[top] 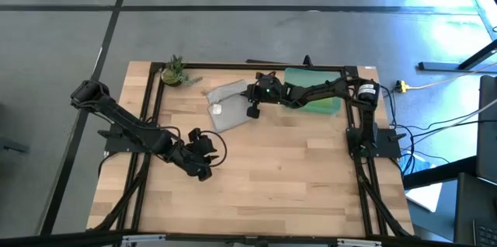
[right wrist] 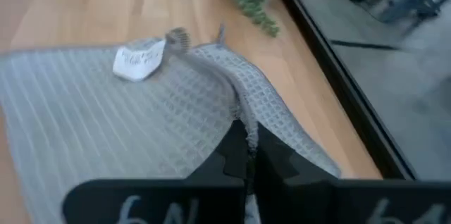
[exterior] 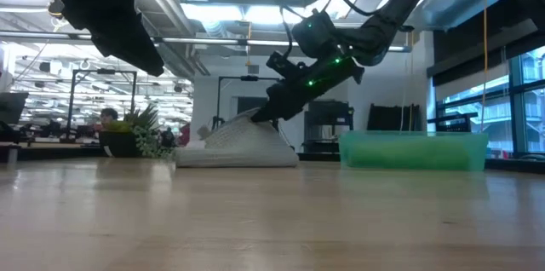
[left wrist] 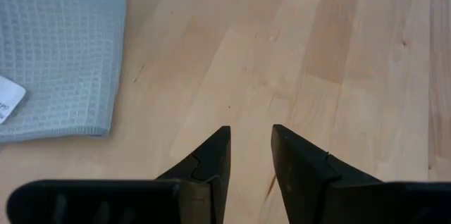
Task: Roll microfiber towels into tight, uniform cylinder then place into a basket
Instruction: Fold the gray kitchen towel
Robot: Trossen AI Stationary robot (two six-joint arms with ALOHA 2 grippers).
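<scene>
The light grey microfiber towel (top: 225, 106) lies on the wooden table near the far edge, with a white label (right wrist: 137, 62) on it. My right gripper (top: 252, 101) is at the towel's right side, shut on it, and the cloth rises into a peak (exterior: 249, 118). The teal basket (exterior: 413, 150) stands to the right of the towel, under the right arm. My left gripper (left wrist: 250, 146) hovers open over bare wood nearer the front, short of the towel's near edge (left wrist: 63, 129), with nothing between its fingers. My right gripper pinches a raised ridge of the grey towel (right wrist: 243, 115) between its two shut fingers, at the towel's right side. The fingers slant down from the table's right. The cloth is pulled up into a tent at the pinch, while its remainder (exterior: 230, 156) lies on the table.
A small potted plant (top: 174, 72) stands at the far left corner, close to the towel. A black frame rail (right wrist: 331, 69) runs along the table's far edge. Bare wood (top: 295, 177) stretches across the middle and front of the table.
</scene>
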